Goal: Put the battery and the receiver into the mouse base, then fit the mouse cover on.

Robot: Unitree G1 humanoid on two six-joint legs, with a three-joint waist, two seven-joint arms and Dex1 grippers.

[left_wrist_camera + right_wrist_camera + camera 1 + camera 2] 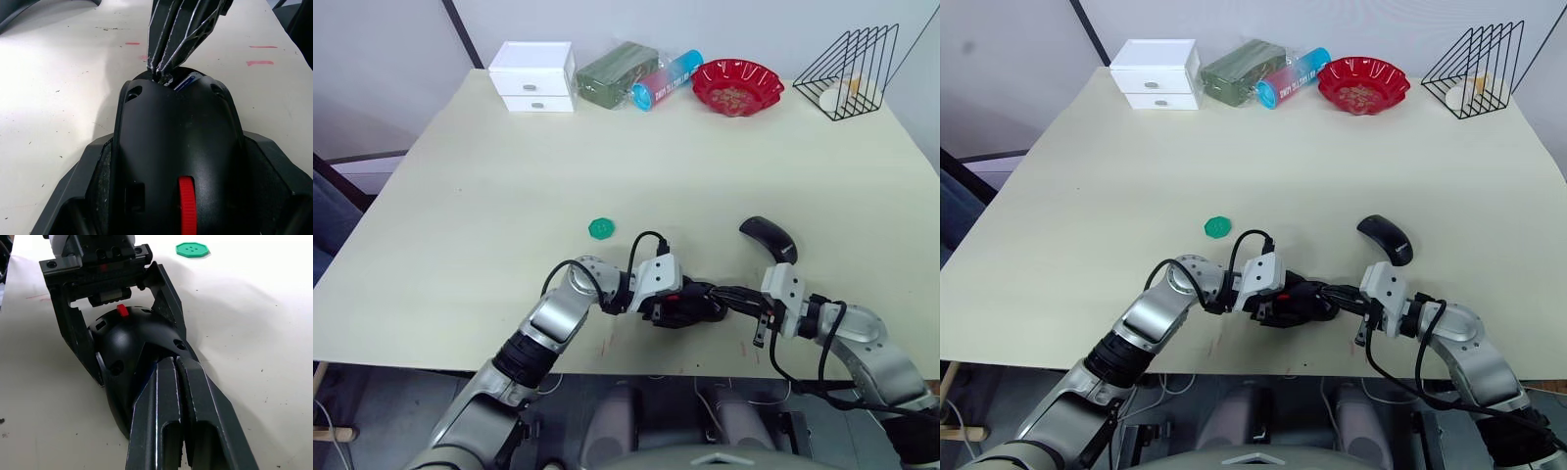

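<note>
At the near edge of the pale beige worktop (489, 196), the left hand (668, 301) holds the black oval mouse base (176, 161) with a red scroll wheel, one black finger on each side of the shell. The right hand (175, 363) comes from the right; its two fingers are pressed together and their tips touch the rear part of the base. Just beside these tips, a small white and blue battery (185, 82) lies in an opening of the base. The receiver cannot be made out.

A little farther and to the right, the smooth black curved mouse cover (770, 238) lies on the worktop, apart from both hands. Farther to the left lies a green round scalloped disc (601, 228).

Along the far edge stand, from left to right, a white small drawer box (533, 76), a dark green packet (616, 70), a blue and red tube (668, 79), a red bowl (737, 86) and a black wire rack (852, 70).
</note>
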